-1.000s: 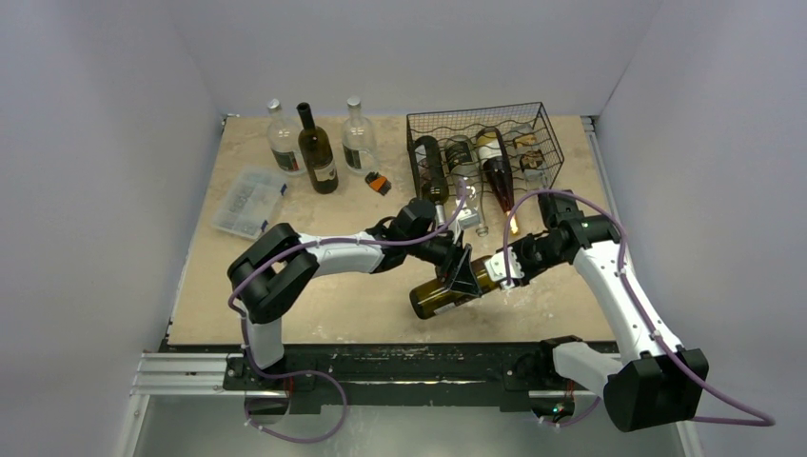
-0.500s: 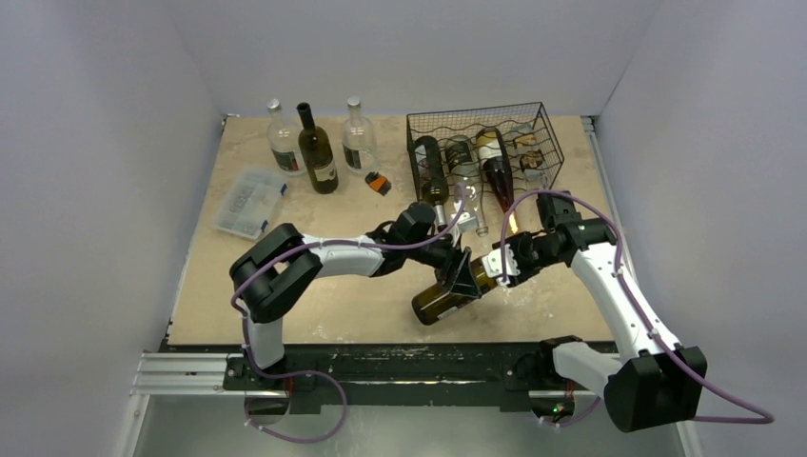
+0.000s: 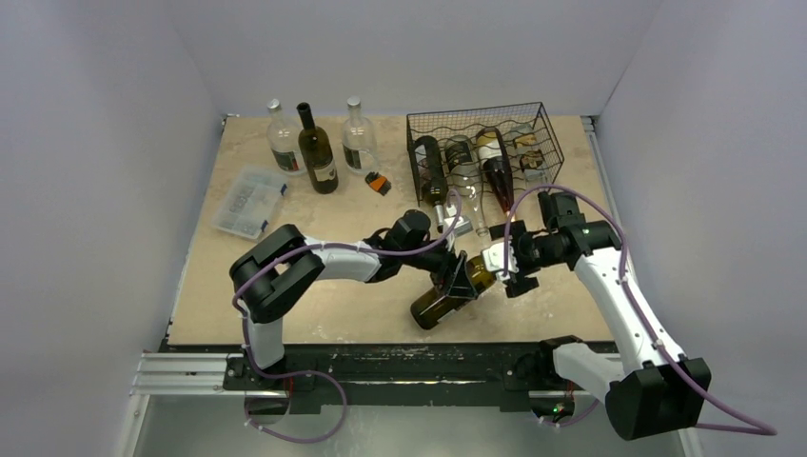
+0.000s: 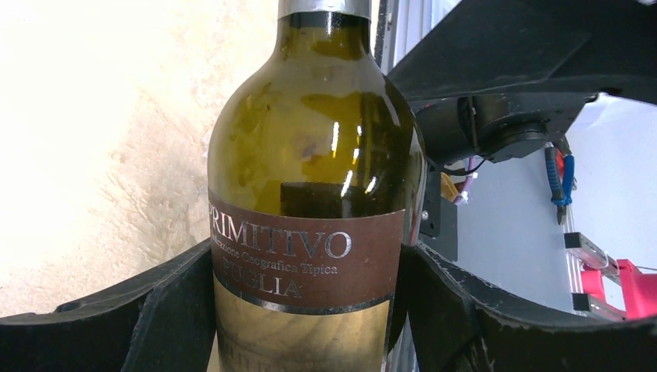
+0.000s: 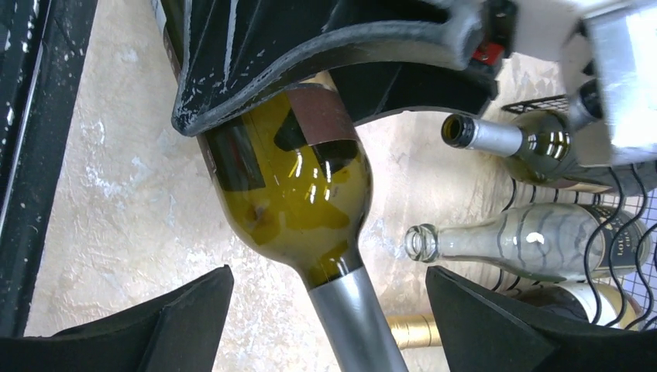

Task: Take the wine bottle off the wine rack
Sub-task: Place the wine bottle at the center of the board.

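An olive-green wine bottle [image 3: 447, 290] with a brown label hangs tilted over the near middle of the table, out of the black wire wine rack [image 3: 481, 143] behind it. My left gripper [image 3: 459, 282] is shut on the bottle's body [image 4: 310, 194]; its fingers [image 4: 178, 310] press both sides of the label. My right gripper [image 3: 508, 263] is open, its fingers [image 5: 178, 322] standing well apart on either side of the silver-foiled neck [image 5: 352, 314] without touching it. Several other bottles lie in the rack.
Three upright bottles [image 3: 317, 152] stand at the back left, with a clear plastic compartment box [image 3: 249, 200] and a small orange-black item [image 3: 379, 183] near them. A clear bottle's neck [image 5: 465, 240] and a foil-capped neck [image 5: 488, 138] stick out of the rack close to my right gripper.
My right gripper has opened and let go of the bottle's neck. The left gripper keeps its hold, and the bottle has shifted slightly toward the near edge.
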Action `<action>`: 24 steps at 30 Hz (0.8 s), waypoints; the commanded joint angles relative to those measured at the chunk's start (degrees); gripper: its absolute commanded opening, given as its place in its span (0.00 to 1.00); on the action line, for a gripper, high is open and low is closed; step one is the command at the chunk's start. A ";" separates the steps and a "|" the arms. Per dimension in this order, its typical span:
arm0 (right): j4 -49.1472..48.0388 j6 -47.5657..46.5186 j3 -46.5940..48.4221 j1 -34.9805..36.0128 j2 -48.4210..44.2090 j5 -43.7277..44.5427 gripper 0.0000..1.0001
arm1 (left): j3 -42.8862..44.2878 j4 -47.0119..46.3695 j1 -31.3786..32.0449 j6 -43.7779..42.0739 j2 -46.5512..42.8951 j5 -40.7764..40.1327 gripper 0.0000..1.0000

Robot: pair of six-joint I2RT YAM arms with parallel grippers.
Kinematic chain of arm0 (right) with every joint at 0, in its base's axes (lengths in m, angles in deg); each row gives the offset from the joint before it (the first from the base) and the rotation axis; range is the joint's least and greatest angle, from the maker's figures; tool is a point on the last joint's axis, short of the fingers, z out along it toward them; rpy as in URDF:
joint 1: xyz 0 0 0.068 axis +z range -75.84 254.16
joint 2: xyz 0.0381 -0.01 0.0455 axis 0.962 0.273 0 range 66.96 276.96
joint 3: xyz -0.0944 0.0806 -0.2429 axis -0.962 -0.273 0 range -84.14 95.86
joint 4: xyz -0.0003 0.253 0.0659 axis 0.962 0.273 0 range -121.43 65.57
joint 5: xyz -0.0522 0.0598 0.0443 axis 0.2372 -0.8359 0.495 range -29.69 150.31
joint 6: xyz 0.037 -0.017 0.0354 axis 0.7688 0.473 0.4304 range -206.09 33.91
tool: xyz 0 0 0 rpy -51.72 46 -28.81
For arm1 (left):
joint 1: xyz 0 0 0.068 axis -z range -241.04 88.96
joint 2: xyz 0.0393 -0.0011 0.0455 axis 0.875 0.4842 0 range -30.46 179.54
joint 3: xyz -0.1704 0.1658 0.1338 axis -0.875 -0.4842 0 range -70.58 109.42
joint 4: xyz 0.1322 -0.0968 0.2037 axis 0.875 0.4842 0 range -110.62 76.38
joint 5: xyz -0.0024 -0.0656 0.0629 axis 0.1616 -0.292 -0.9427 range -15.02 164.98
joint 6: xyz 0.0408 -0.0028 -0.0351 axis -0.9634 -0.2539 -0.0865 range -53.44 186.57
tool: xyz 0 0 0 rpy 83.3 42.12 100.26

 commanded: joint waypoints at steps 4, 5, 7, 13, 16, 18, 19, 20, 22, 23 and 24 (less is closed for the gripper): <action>3.57 8.07 6.03 0.33 -2.38 -7.08 0.99 | -2.57 -10.72 -0.58 0.91 -4.94 -2.25 0.00; 3.83 9.86 6.90 0.33 -2.50 -9.16 0.99 | -3.02 -10.91 -0.57 0.84 -5.45 -2.74 0.00; 3.78 14.56 8.50 0.27 -2.97 -13.23 0.99 | -4.08 -11.35 -0.56 0.67 -6.49 -3.90 0.00; -1.35 34.45 11.17 0.17 -4.70 -20.57 0.99 | -7.65 -12.93 -0.61 -0.14 -10.63 -7.69 0.00; -3.89 41.50 11.87 -0.86 -5.31 -23.27 0.99 | -9.60 -13.70 -0.61 -0.81 -12.84 -9.46 0.00; -4.76 44.72 12.40 -2.60 -5.29 -25.19 0.99 | -10.78 -14.79 -0.57 -0.93 -14.04 -10.27 0.00; -5.38 46.55 12.81 -3.49 -5.14 -26.15 0.99 | -11.39 -15.29 -0.61 -0.98 -14.53 -10.62 0.00; -5.56 47.55 13.26 -4.46 -4.93 -27.19 0.99 | -11.94 -15.79 -0.55 -0.94 -14.91 -10.94 0.00; -5.85 49.93 14.25 -6.85 -4.46 -30.05 0.99 | -12.88 -16.59 -0.61 -1.01 -15.62 -11.51 0.00; -6.40 51.39 14.59 -8.15 -4.15 -31.50 0.99 | -13.40 -17.26 -0.61 -1.02 -15.90 -11.80 0.00; -7.21 53.32 14.75 -9.39 -3.90 -33.08 0.99 | -14.10 -17.76 -0.59 -0.96 -16.21 -12.19 0.00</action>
